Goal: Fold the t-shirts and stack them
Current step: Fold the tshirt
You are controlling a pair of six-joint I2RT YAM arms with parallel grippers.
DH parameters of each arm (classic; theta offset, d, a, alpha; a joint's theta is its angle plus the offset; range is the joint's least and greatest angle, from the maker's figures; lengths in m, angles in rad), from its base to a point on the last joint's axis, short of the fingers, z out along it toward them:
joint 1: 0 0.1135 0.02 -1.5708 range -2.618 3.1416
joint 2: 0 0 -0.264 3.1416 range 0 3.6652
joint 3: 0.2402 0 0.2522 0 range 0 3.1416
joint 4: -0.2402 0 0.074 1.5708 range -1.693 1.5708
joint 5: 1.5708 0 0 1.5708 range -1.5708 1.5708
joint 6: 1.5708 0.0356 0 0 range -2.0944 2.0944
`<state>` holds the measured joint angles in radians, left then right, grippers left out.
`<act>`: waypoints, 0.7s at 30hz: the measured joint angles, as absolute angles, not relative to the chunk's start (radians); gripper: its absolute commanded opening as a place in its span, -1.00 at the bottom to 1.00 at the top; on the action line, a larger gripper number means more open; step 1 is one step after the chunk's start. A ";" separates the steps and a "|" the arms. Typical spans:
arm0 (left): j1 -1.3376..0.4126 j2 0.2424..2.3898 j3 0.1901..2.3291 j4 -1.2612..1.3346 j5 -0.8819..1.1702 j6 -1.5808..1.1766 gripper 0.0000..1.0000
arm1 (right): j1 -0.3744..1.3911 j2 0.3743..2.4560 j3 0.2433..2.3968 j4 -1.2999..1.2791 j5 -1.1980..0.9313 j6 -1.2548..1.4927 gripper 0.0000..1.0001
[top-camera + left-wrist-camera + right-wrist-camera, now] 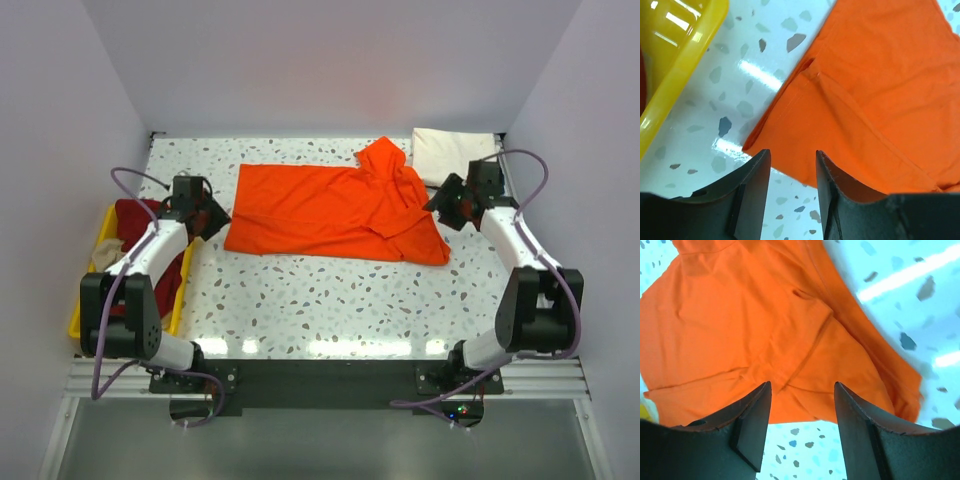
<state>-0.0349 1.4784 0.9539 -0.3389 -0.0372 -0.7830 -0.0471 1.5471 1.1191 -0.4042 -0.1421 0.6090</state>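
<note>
The bright orange t-shirt lies spread on the speckled table, its right part bunched and folded over. It also shows in the left wrist view and the right wrist view. My left gripper is open and empty just off the shirt's left edge; in its wrist view the shirt's corner lies just beyond the fingertips. My right gripper is open and empty beside the shirt's right edge, the cloth's edge just past its fingertips. A folded cream-white t-shirt lies at the back right. Dark red and beige shirts lie in the tray.
A yellow plastic tray stands at the table's left edge, its rim also in the left wrist view. White walls close in the table on the left, back and right. The arm bases sit at the near edge.
</note>
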 measured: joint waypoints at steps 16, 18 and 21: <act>-0.062 1.428 0.656 -0.198 -0.022 -0.882 -0.04 | -0.048 1.317 0.739 -0.427 -0.070 0.648 0.29; -0.065 1.425 0.631 -0.163 -0.023 -0.903 -0.03 | -0.048 1.317 0.727 -0.410 -0.074 0.653 0.29; -0.069 1.423 0.610 -0.112 -0.026 -0.925 -0.03 | -0.048 1.317 0.703 -0.385 -0.075 0.657 0.30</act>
